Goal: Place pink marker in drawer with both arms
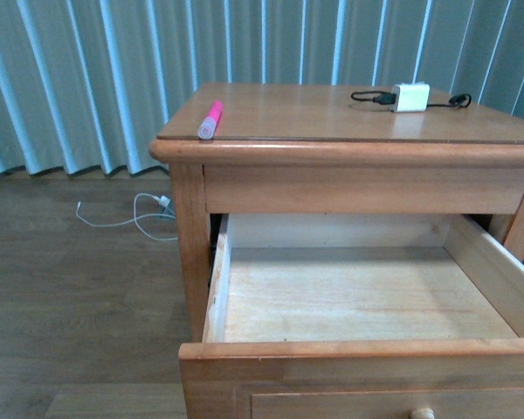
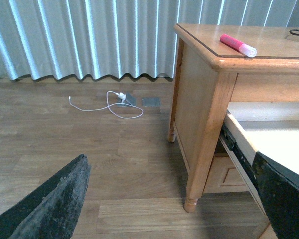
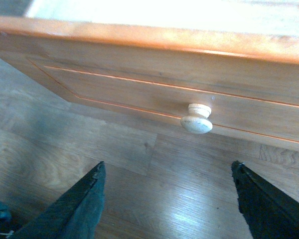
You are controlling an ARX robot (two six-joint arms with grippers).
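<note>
Front: drawer (image 1: 358, 349) is pulled out. Pink marker (image 1: 210, 120) lies on the nightstand top (image 1: 332, 122), well apart from the charger (image 1: 410, 96).

Left wrist: left gripper (image 2: 170, 159) released, holding nothing. The marker is beyond the jaws, and a white cable (image 2: 114, 102) lies on the floor ahead.

Right wrist: right gripper (image 3: 168, 165) released, with the knob (image 3: 197, 119) ahead of the gap, untouched.

Front view over the drawer (image 1: 332, 349) — both wrist views low beside it
</note>
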